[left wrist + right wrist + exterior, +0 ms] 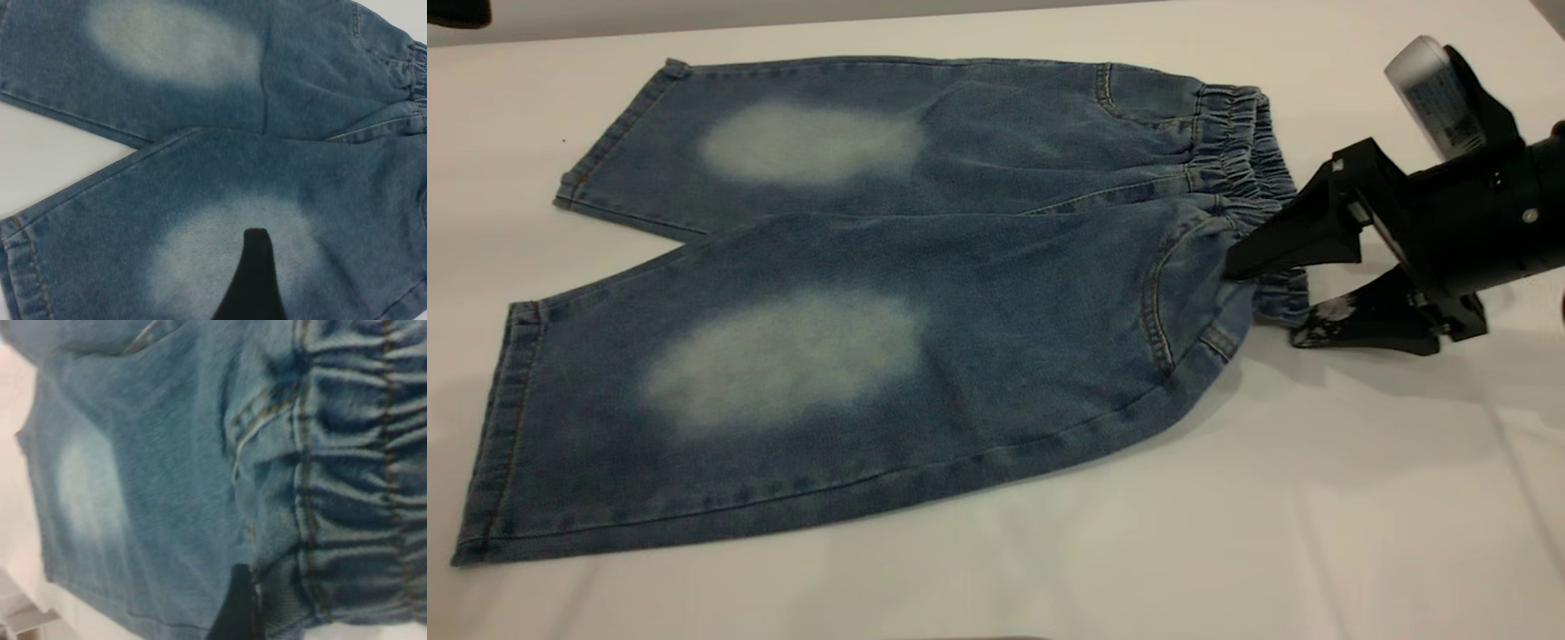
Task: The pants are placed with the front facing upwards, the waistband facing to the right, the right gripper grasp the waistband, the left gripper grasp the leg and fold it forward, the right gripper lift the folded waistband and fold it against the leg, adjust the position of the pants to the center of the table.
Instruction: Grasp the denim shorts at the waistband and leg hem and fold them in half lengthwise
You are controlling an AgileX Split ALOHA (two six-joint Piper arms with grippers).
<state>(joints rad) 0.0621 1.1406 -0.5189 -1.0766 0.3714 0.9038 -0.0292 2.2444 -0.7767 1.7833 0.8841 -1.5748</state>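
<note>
1. Exterior view: right gripper reaches in from the right edge at the near end of the waistband. Upper finger lies on top of the denim by the near pocket; lower finger sits low over the table, just past the gathered edge. Fingers are spread with the waistband's edge between them; whether they pinch the cloth cannot be told.
2. Arm behind the right gripper is cut off by the frame; a pale cylindrical part on its top is only partly visible.
3. Right wrist view: waistband fills much of the picture, gathers and tan stitching blurred. One dark fingertip shows against the denim, cropped at the edge; the other finger is hidden.
4. Left wrist view: left gripper shows only as one dark pointed fingertip over the pale faded patch of the near leg. The second finger is out of frame, so open or closed cannot be told; contact with the cloth also unclear.
5. Left gripper does not appear in the exterior view.
6. Pants lie flat, front up, waistband to the right, leg hems to the left, legs splayed apart. Near hem reaches almost to the left edge.
</note>
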